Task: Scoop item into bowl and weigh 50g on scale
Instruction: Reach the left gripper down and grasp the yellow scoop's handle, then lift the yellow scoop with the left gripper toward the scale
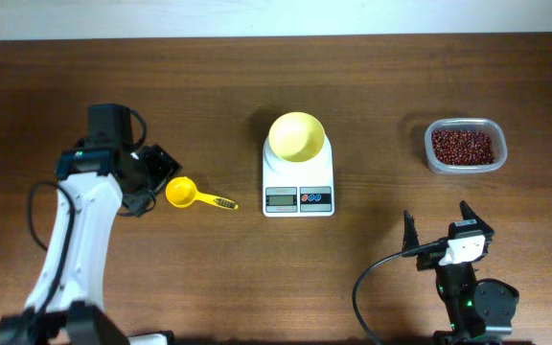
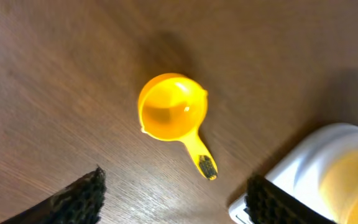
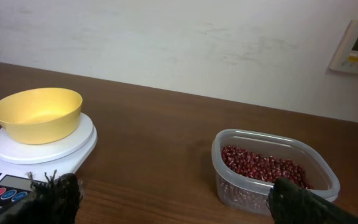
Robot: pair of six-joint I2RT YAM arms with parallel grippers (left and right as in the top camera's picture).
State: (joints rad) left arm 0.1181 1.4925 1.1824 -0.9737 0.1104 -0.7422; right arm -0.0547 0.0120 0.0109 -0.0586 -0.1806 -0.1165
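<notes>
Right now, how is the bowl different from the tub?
The bowl is yellow and round; the tub is clear with rounded corners. The bowl is empty; the tub holds beans. The bowl sits on the scale; the tub sits on the table. Both are open on top.

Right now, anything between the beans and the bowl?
Nothing visible. The beans are in the tub, and the bowl sits on the scale. Only bare table lies between them. The scoop lies on the scale's other side, out of that path.
</notes>
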